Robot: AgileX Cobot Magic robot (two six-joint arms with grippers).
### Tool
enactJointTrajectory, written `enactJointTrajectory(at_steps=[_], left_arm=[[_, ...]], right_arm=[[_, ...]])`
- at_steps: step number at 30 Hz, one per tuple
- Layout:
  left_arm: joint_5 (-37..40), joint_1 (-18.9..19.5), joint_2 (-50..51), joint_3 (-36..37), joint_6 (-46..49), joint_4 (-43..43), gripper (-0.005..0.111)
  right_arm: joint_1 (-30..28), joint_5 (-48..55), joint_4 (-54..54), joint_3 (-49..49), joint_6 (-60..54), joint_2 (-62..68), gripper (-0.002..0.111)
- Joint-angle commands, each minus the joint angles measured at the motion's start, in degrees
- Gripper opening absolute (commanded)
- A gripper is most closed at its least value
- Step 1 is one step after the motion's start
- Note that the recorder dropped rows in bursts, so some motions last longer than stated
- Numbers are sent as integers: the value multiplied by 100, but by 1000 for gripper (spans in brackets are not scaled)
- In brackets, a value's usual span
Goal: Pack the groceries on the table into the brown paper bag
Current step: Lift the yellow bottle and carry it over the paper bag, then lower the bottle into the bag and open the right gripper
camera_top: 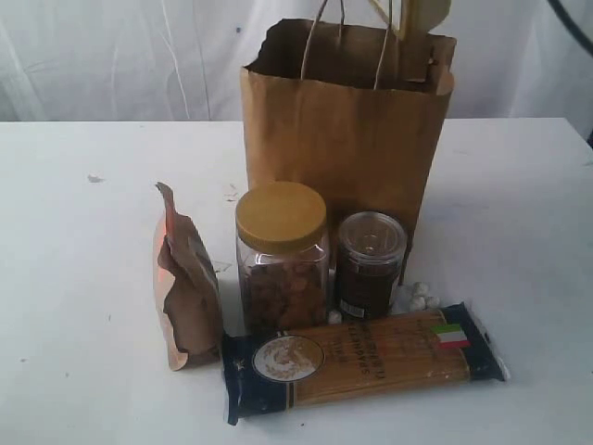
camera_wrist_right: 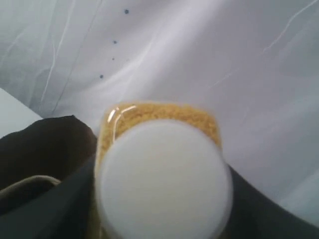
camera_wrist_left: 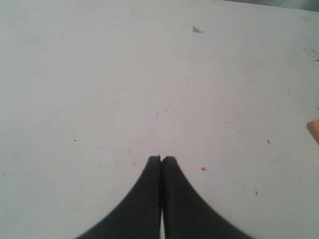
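The brown paper bag (camera_top: 343,139) stands open at the back of the white table (camera_top: 83,278). In front of it stand the gold-lidded clear jar (camera_top: 282,255) and the smaller dark jar (camera_top: 370,264). The coppery pouch (camera_top: 183,283) stands to their left. The spaghetti pack (camera_top: 366,357) lies along the front. My right gripper (camera_wrist_right: 162,209) is shut on the white-capped yellow bottle (camera_wrist_right: 164,174), which shows above the bag's mouth (camera_top: 422,14). My left gripper (camera_wrist_left: 161,159) is shut and empty over bare table (camera_wrist_left: 99,74). The white-blue carton is out of view.
Tiny white pellets (camera_top: 417,295) lie beside the dark jar. The bag's two cord handles (camera_top: 320,37) stick up at its mouth. A white cloth backdrop (camera_top: 111,56) hangs behind the table. The pouch's edge (camera_wrist_left: 314,130) shows in the left wrist view.
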Motion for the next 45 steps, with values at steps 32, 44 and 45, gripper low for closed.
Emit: enactJointTrajectory(at_steps=[32,44,45], left_arm=[[-14,-22,-25,19,-2,8,0],[-14,-22,-25,19,-2,8,0],[-14,-22,-25,19,-2,8,0]], right_arm=[[-2,318,514,-73,1801,572,54],[-2,580,514,-73,1801,716,54],[-2,593,542,-73,1801,716,54]])
